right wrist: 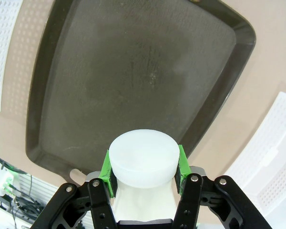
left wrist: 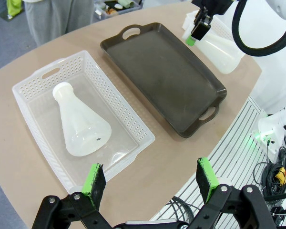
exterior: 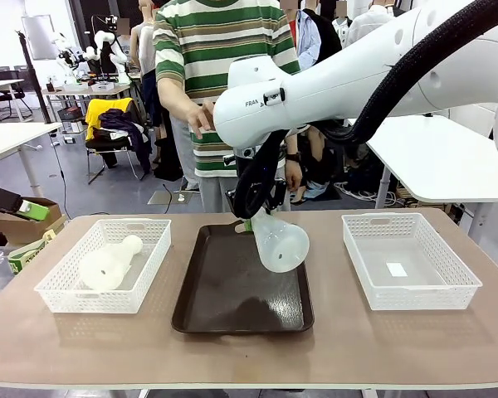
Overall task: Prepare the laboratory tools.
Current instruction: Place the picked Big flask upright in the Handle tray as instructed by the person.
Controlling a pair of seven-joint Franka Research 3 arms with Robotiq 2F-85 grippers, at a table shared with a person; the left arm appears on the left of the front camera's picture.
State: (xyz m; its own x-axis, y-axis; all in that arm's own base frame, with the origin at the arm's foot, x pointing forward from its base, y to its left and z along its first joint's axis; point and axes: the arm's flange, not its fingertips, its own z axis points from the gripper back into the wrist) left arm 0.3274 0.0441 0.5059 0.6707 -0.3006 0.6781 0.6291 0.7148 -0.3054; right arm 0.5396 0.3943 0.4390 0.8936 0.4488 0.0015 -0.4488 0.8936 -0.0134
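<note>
One translucent white flask [exterior: 280,243] hangs tilted over the dark brown tray [exterior: 191,290], its wide base towards me and lower than its neck. My right gripper [exterior: 251,222] is shut on its neck. In the right wrist view the green pads [right wrist: 106,171] clamp just below the white cap [right wrist: 142,152], with the tray [right wrist: 143,71] beneath. The other flask [exterior: 108,264] lies on its side in the left white basket [exterior: 66,294]. My left gripper [left wrist: 151,179] stands open and holds nothing, above the table's near edge and short of that basket [left wrist: 128,119] and its flask [left wrist: 81,125].
A second white lattice basket [exterior: 415,300] stands at the right of the table, holding only a small white slip. A person in a striped shirt [exterior: 224,50] stands at the far side behind the tray, one hand [exterior: 201,116] by the right arm.
</note>
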